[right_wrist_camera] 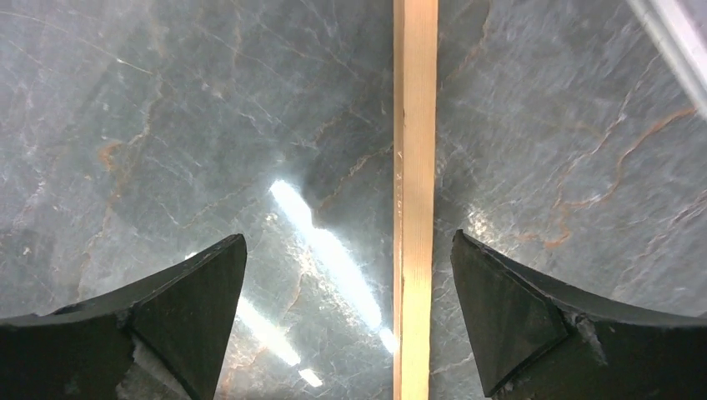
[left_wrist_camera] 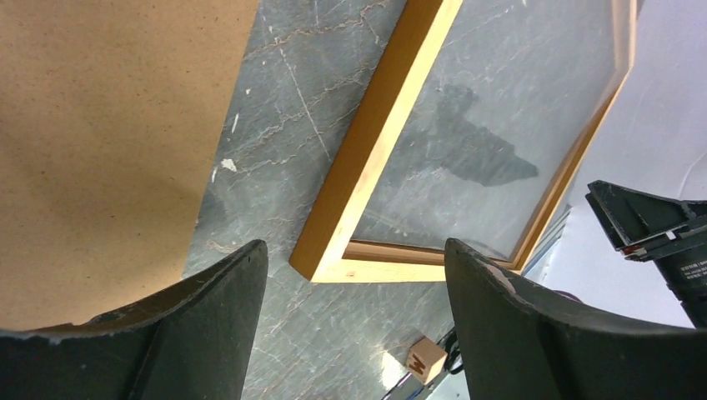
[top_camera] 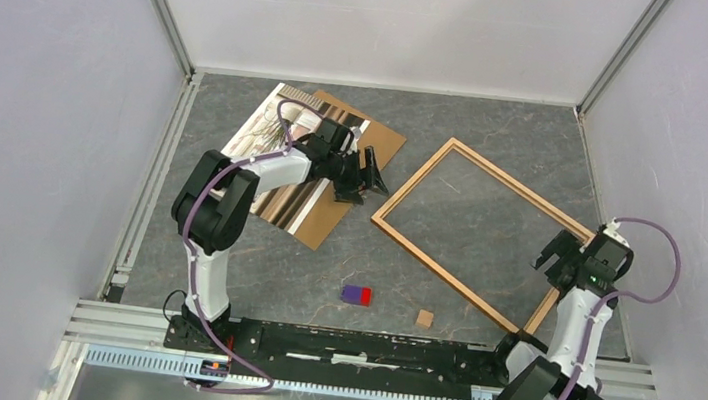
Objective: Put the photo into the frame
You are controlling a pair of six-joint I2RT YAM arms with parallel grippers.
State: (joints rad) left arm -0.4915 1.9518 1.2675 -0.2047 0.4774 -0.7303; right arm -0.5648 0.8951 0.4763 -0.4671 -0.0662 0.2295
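1. Black fingers of the left gripper stand spread with nothing between them. They hang over the grey table, just off the edge of the brown backing board.
2. In the gap between them shows a corner of the frame.
3. Over on the right, the right gripper is also spread and empty. Its fingers sit either side of one wooden rail of the frame; whether they touch it I cannot tell.
4. The photo lies on the backing board at the far left, partly under the left arm and well apart from the frame.
5. The step in hand looks like taking hold of the frame. A raised wooden rail gives purchase from above, so come down astride it and pinch its sides.
6. The right gripper would do well to close on its rail, so the frame cannot skate.
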